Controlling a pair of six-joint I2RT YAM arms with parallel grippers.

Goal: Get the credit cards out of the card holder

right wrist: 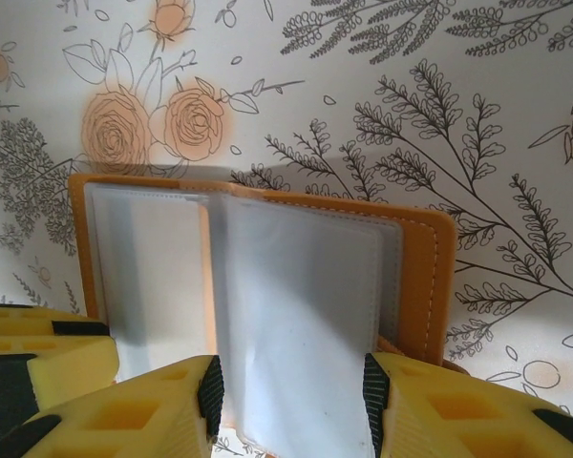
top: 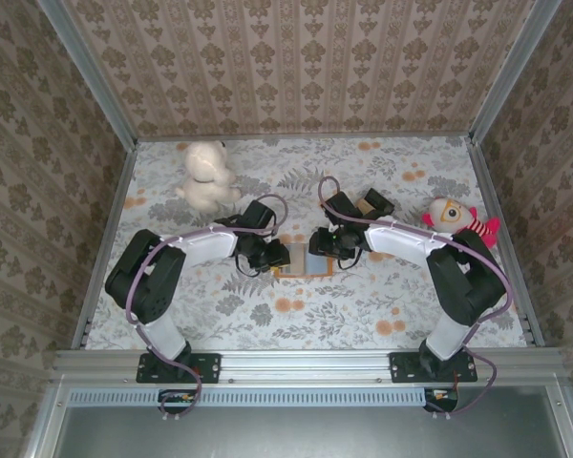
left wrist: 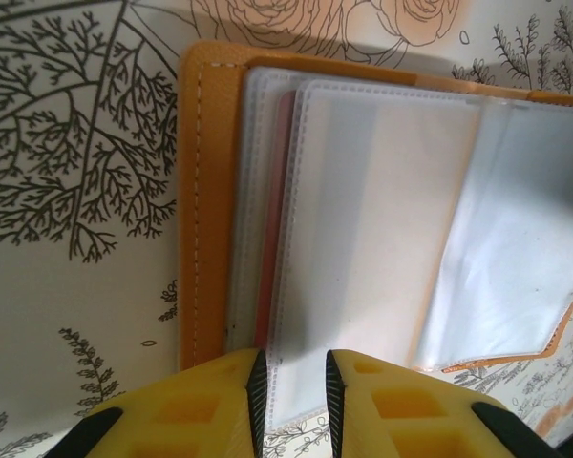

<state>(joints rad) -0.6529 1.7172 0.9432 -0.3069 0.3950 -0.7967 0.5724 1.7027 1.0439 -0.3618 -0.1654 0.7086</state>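
Left of the open card holder [top: 303, 261], the left arm bends inward. The left gripper [left wrist: 294, 386] sits low at the holder's near edge, jaws a sliver apart around a clear page [left wrist: 382, 239]; whether they pinch it I cannot tell. A credit card [left wrist: 273, 219] shows as a red strip, the rest veiled by pockets. Right of the holder, the right gripper [right wrist: 291, 393] straddles another page, jaws about half open, grasping nothing.

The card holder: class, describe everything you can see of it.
The card holder lies open and flat on the floral table, between both arms. Its orange-tan cover looks like stitched leather; inside are cloudy clear plastic sleeves, one bowing up. A red card edge shows behind one sleeve. The left gripper and right gripper each straddle a sleeve edge, fingers apart.
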